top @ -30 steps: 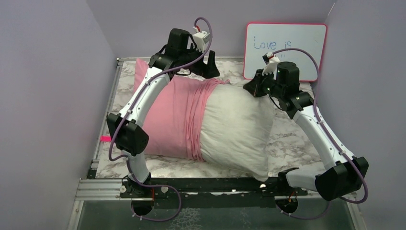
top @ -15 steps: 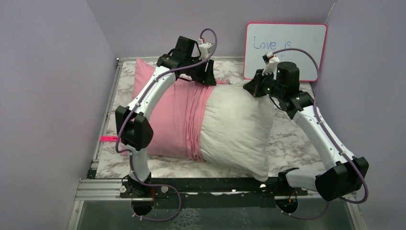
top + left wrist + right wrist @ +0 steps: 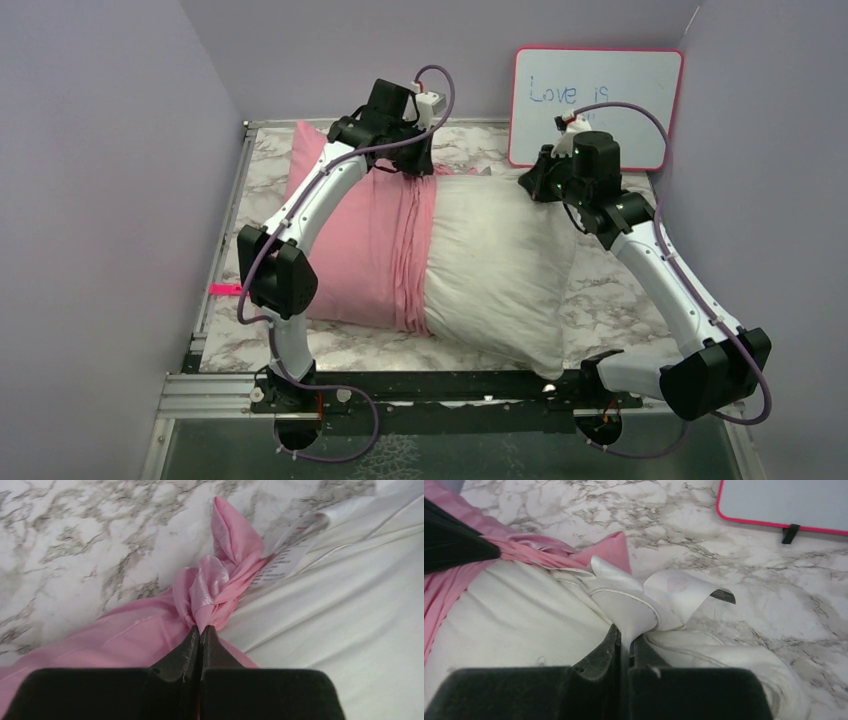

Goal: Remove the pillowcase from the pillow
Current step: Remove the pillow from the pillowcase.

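The pink pillowcase [image 3: 365, 245] covers the left part of the white pillow [image 3: 495, 265], its edge bunched in folds across the middle. At the far edge, my left gripper [image 3: 418, 168] is shut on a bunched pinch of the pillowcase [image 3: 210, 587], beside the pillow [image 3: 350, 615]. My right gripper [image 3: 535, 182] is shut on the pillow's far right corner [image 3: 624, 602], where a white label [image 3: 684, 587] curls out. The pillowcase's edge [image 3: 484, 555] shows at the left of the right wrist view.
A whiteboard [image 3: 597, 105] with a pink frame leans on the back wall at the right. Purple walls close in on both sides. The marble tabletop [image 3: 610, 300] shows around the pillow. A small pink tape mark [image 3: 220, 289] sits at the left table edge.
My left gripper came down onto the far edge of the pillowcase and closed on a fold of it. The right gripper kept its hold on the pillow corner and shifted slightly.
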### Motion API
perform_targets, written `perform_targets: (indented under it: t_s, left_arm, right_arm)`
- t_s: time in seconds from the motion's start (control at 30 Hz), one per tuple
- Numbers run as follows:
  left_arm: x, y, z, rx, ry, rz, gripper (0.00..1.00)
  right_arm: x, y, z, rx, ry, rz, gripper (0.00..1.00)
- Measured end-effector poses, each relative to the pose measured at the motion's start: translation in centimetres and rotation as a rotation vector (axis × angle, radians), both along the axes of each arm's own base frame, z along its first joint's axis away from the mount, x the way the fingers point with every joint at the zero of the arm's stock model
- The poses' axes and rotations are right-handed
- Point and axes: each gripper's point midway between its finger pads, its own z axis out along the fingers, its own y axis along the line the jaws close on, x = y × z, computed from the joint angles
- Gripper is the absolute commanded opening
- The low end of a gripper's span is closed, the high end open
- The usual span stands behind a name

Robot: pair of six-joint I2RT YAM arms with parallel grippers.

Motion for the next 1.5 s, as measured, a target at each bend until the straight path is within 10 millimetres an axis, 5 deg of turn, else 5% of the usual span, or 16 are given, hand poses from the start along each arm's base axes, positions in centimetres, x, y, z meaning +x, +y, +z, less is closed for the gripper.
perform_targets:
  t_s: [0.37,0.47,0.7,0.9,0.97,1.2,1.5]
  left_arm:
    - [3.1,7.6,0.4,0.188,-0.074,0.213,0.0]
    - [2.9,7.6,0.6,0.167,-0.062,0.191,0.0]
    - [2.5,7.2,0.9,0.114,-0.037,0.152,0.0]
    - [2.6,7.1,0.7,0.114,-0.046,0.136,0.0]
    - [2.6,7.0,0.4,0.116,-0.047,0.132,0.0]
    - [2.3,6.3,0.0,0.123,-0.064,0.106,0.0]
    - [0.8,4.3,2.2,0.076,-0.145,0.08,0.0]
  right_arm:
    - [0.7,-1.9,1.4,-0.002,0.006,-0.151,0.01]
    - [0.6,-1.7,1.4,0.002,0.01,-0.14,0.01]
    - [0.4,-1.0,2.3,0.003,0.01,-0.057,0.35]
    - [0.4,-0.2,5.6,0.022,-0.05,0.041,0.87]
    - [0.5,0.4,7.0,0.036,-0.079,0.073,0.97]
    - [2.0,3.2,8.1,0.07,-0.085,0.213,1.0]
    - [4.8,8.9,3.6,0.172,0.082,0.505,1.0]
